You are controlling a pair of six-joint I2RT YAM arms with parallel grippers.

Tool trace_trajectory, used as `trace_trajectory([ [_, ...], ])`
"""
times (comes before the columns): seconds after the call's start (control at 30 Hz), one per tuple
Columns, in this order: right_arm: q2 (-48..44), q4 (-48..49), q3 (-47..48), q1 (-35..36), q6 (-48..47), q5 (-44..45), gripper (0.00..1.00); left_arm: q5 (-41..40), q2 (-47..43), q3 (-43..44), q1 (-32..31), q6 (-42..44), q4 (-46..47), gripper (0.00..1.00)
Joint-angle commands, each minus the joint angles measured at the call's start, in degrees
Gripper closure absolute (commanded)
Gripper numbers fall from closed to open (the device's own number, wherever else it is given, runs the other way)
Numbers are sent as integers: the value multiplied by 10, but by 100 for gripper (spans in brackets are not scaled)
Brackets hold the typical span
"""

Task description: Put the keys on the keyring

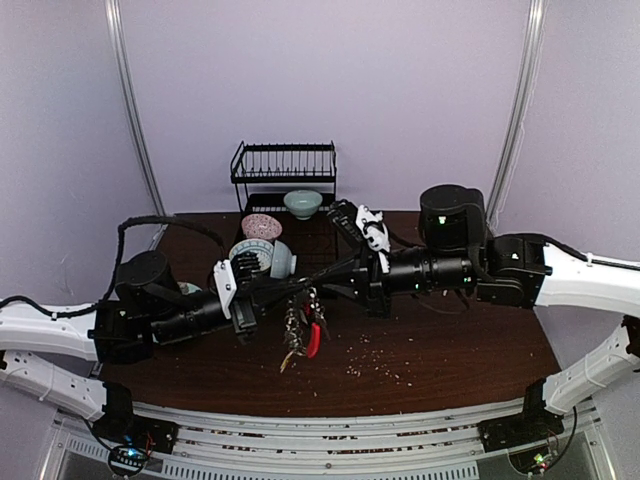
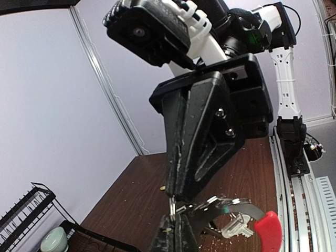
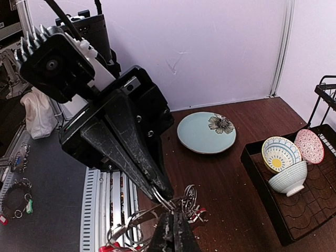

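the keyring point(image 1: 307, 328) hangs over the middle of the bench point(image 1: 450, 350), between the two tools: the left tool point(image 3: 160, 195) and the right tool point(image 2: 172, 201) meet tip to tip, each pinched tight on its thin wire, with keys point(image 2: 236, 228) and red clip point(image 2: 269, 231) dangling below. crumbs point(image 1: 375, 350) dot the dark wood; a dish rack point(image 1: 285, 170) stands at the far edge, with lilac walls point(image 1: 400, 100) behind

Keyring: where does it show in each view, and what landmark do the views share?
Top external: keyring at picture centre, just below the middle.
Left wrist: keyring at the bottom, right of centre.
Right wrist: keyring at the bottom centre.
Shared landmark: black dish rack, top centre, lower left, right edge respectively.
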Motion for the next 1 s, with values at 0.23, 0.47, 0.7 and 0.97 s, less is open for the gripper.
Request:
trace_trajectory([
  [0.23, 18, -19, 11, -3, -14, -41, 100, 50, -35, -17, -3, -3, 142, 100],
  [0.47, 33, -14, 19, -2, -24, -111, 100, 66, -32, -11, -3, -1, 154, 100],
  [0.7, 57, 0, 25, -2, -15, -115, 93, 76, -31, -20, -3, -9, 200, 100],
  [0.97, 44, 41, -6, -1, 9, -92, 89, 77, -20, -1, -3, -2, 176, 100],
])
